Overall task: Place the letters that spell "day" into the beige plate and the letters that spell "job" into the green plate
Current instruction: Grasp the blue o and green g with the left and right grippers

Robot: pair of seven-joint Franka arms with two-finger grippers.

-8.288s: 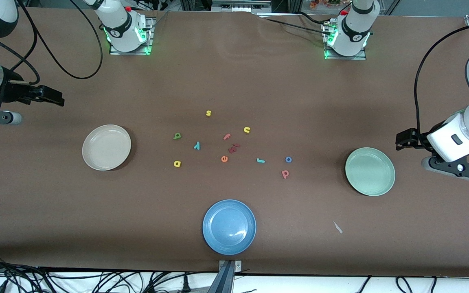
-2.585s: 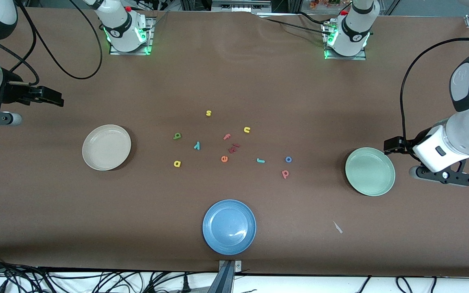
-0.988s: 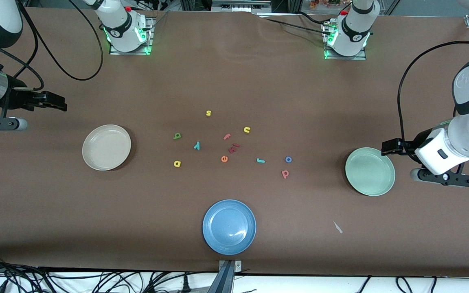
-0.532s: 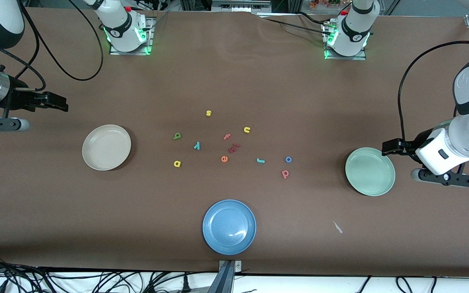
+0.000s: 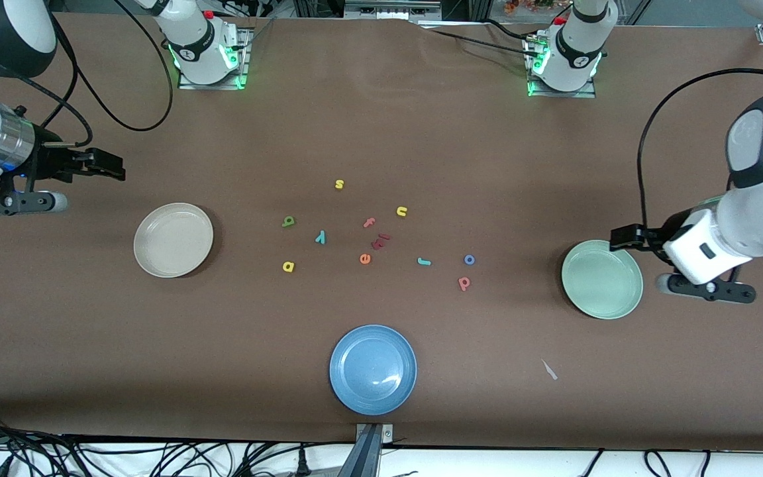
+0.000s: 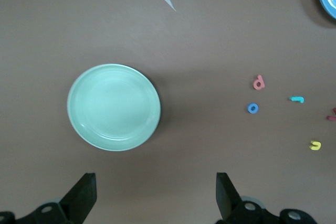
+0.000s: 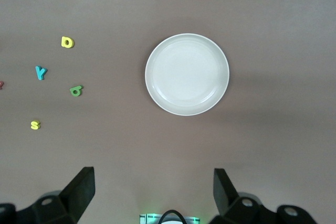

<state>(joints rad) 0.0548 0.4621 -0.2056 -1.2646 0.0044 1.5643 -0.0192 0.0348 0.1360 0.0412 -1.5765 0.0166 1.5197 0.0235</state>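
While both plates sit empty, this looks like the very start: nothing sorted yet, all the letters loose mid-table.

Biggest stuff first. Left arm comes in from its end of the table, wrist pitched down, and the left gripper [image 5: 620, 237] hangs over the rim of the green plate [image 5: 601, 279] with its jaws spread wide, holding nothing. Right arm is at the other end, right gripper [image 5: 113, 167] over bare table near the beige plate [image 5: 173, 239], also wide open and empty. Blue plate [image 5: 373, 369] is nearest the front camera, not part of the job.

Now the small bits. The "day" set sits toward the beige plate: green letter [image 5: 288, 222], teal y [image 5: 320, 237], yellow letter [image 5: 288, 266], near each other but apart. The "job" set is toward the green plate: blue o [image 5: 469, 260], pinkish-red letter [image 5: 464, 283] just beside it, teal j [image 5: 424, 262] nearby.

My guess for the next move: each arm reaches in toward its closest letter and drops low. Those letters are tiny and flat, so the pinch has to be well centred, and the orange e [image 5: 365, 258] and yellow u [image 5: 401, 211] are decoys to avoid.
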